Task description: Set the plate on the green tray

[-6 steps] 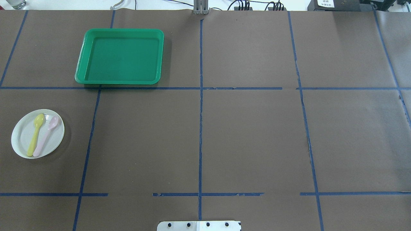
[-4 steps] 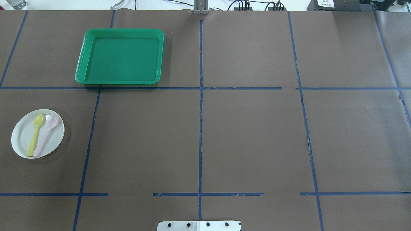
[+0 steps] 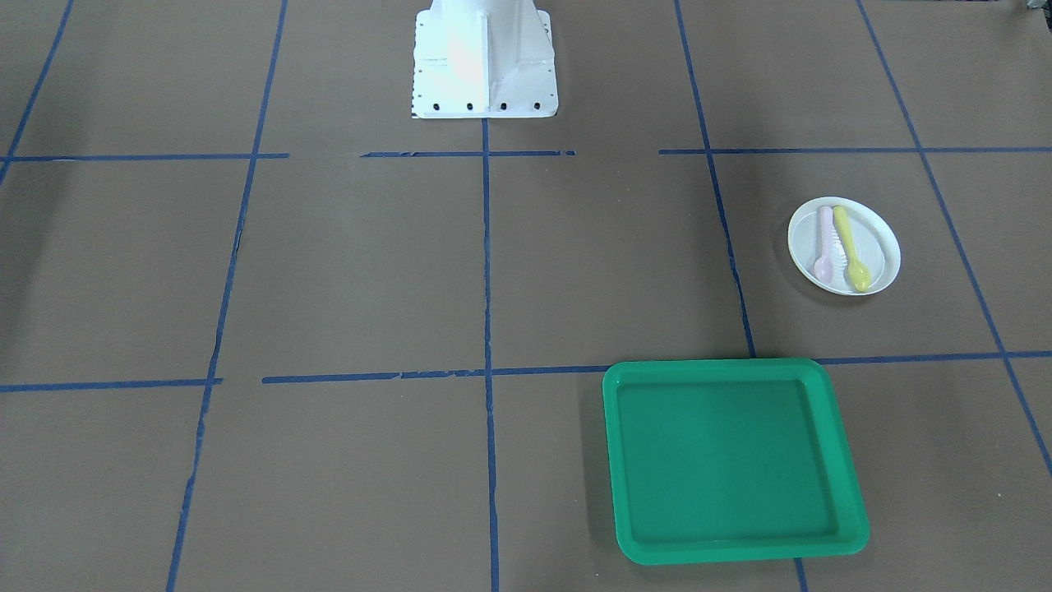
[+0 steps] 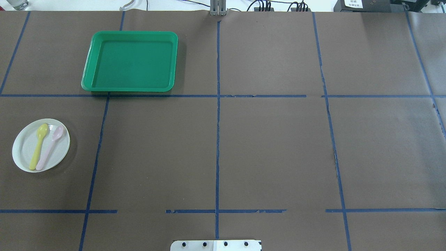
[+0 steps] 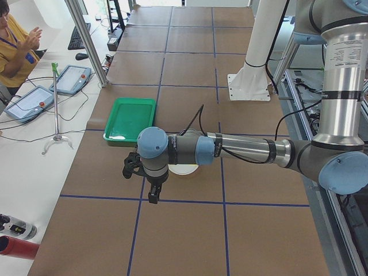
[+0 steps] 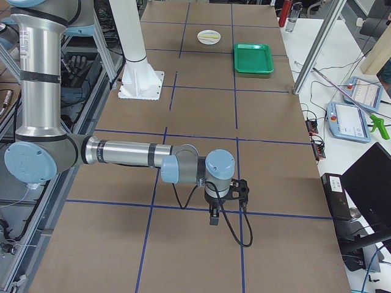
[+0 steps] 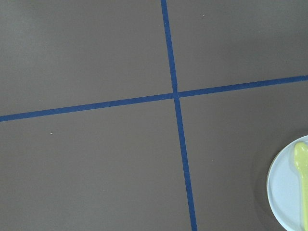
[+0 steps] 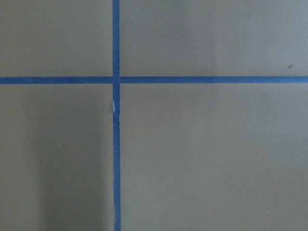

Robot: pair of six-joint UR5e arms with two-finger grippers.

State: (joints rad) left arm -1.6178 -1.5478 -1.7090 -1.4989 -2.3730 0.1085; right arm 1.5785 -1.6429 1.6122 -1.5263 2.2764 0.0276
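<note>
The small white plate [image 4: 24, 150] lies on the brown table at the left, with a yellow spoon [image 4: 39, 145] and a pink spoon [image 4: 50, 148] on it. It also shows in the front-facing view [image 3: 879, 247] and at the left wrist view's lower right edge [image 7: 284, 192]. The green tray [image 4: 130, 62] lies empty farther back, apart from the plate; it also shows in the front-facing view [image 3: 731, 460]. My left gripper [image 5: 153, 198] hangs above the table beside the plate, which the arm partly hides. My right gripper [image 6: 213, 220] hangs over bare table far from both. I cannot tell whether either is open or shut.
The robot's white base plate [image 4: 216, 245] sits at the near table edge. Blue tape lines cross the brown cover. An operator [image 5: 14, 49], tablets and a thin stand [image 5: 56, 103] are on the far side beyond the tray.
</note>
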